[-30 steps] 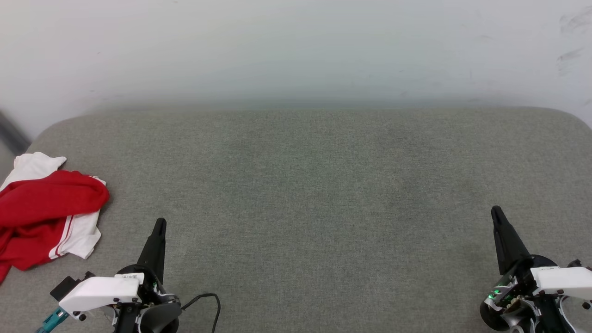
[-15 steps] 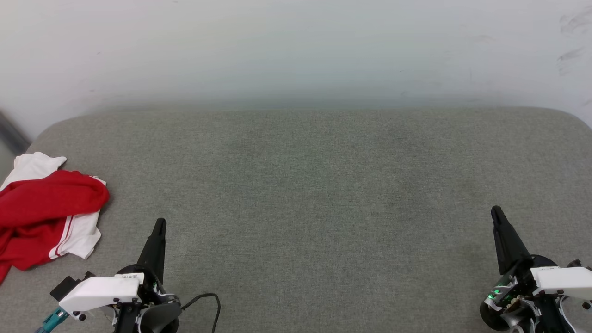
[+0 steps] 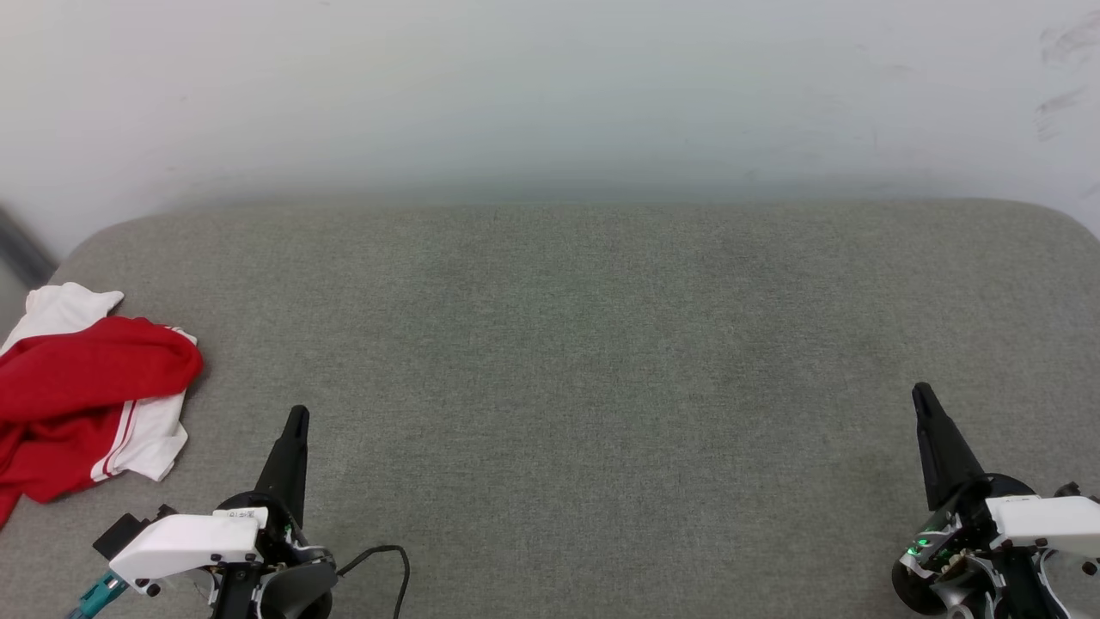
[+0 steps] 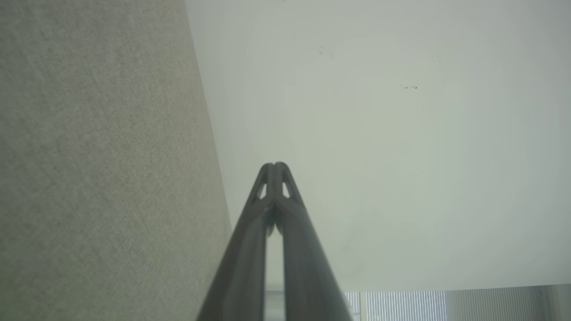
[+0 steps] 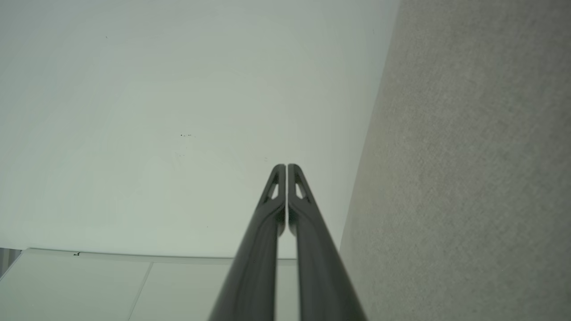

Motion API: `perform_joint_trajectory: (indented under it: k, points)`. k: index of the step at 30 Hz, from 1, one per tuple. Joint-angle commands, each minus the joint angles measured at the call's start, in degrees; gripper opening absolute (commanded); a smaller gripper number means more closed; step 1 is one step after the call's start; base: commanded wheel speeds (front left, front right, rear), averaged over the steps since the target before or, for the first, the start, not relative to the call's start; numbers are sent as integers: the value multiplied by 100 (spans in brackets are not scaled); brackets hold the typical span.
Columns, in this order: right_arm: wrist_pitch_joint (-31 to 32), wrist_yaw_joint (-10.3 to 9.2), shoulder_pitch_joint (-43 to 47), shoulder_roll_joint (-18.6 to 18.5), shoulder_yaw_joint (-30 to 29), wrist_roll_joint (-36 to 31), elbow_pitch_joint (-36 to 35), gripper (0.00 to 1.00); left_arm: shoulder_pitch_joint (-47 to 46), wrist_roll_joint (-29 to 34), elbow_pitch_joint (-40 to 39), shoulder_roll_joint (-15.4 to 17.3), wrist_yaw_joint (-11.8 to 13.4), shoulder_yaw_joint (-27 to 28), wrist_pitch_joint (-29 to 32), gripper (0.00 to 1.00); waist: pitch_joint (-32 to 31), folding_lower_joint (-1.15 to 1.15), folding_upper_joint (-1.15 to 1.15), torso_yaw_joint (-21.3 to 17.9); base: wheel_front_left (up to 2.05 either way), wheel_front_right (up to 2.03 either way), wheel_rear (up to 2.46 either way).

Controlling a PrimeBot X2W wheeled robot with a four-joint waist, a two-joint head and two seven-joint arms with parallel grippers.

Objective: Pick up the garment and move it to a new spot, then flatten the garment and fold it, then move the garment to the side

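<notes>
The garment (image 3: 82, 395), red with white sleeves and striped trim, lies crumpled at the far left edge of the grey cushioned surface (image 3: 584, 361) in the head view, partly cut off by the picture's edge. My left gripper (image 3: 297, 416) hovers shut and empty at the lower left, a short way right of the garment. My right gripper (image 3: 922, 393) is shut and empty at the lower right, far from the garment. In the left wrist view the left gripper (image 4: 274, 166) has its fingertips pressed together. In the right wrist view the right gripper (image 5: 286, 166) is likewise shut.
A pale wall (image 3: 550, 94) rises behind the grey surface's rounded far edge. A black cable (image 3: 382, 554) loops from the left wrist. A wide stretch of grey fabric lies between the two grippers.
</notes>
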Motion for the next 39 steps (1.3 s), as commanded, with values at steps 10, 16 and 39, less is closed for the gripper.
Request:
perform_joint_trajectory:
  k: [10, 16, 39]
  points:
    - [0, -3, -70, 23, 5, -27, 1, 0, -37, 6, -6, -10, -17, 8, -6, 0, 0, 0, 0, 0, 0, 0, 0]
    - [0, 1, 0, 0, 0, 0, 1, 100, 0, 0, 2, 0, 0, 0, 0, 100, 0, 0, 0, 0, 0, 0, 0]
    - [-564, 0, 178, -16, 309, -1209, -314, 100, 29, 1035, -346, -2, 2, -539, -567, 100, 4, 0, 0, -15, 0, 0, 0]
